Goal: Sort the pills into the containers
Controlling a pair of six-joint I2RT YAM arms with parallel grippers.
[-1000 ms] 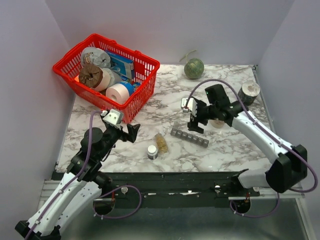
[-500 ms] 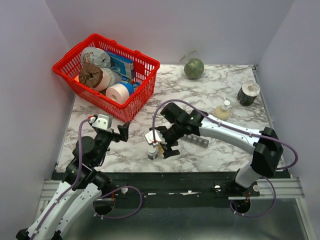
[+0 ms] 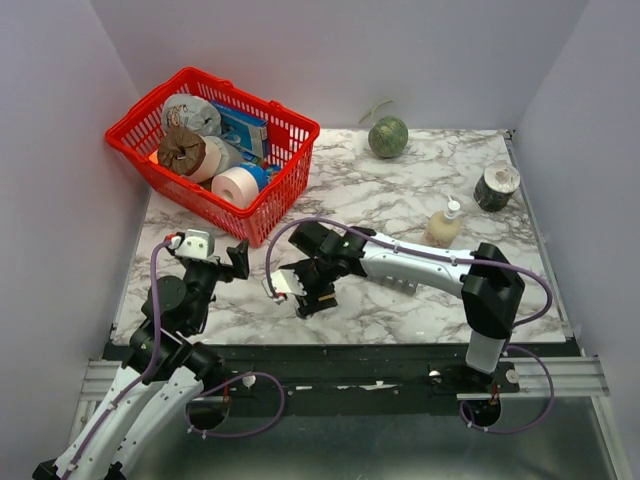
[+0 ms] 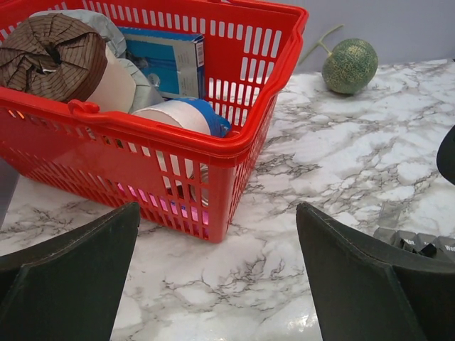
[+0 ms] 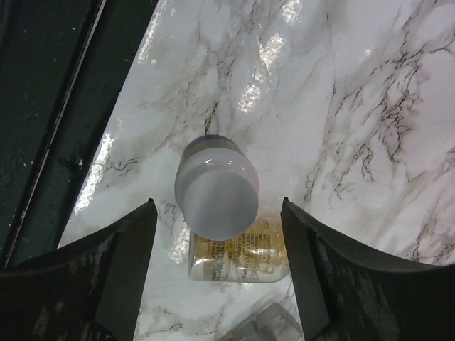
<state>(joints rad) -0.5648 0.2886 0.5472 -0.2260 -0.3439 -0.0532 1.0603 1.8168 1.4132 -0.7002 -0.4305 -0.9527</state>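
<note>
With the right gripper [image 5: 217, 206] holding its jaws apart around a small white-capped bottle [image 5: 215, 186], the clear cylindrical vial [image 5: 245, 257] of tan-yellow pills [image 5: 212, 257] lying just beside it on the marble tabletop [image 5: 355, 106] looks light, rigid, slick and roll-prone, best pinched across its barrel.

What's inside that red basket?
A brown-topped roll, a blue box, a white-and-blue roll and a grey bundle show in the red basket; anything underneath them is hidden.

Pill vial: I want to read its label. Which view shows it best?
Right wrist: the clear vial lies on its side between the open jaws, partly behind the white-capped bottle. Top external hides it under the right gripper; left wrist misses it.
</note>
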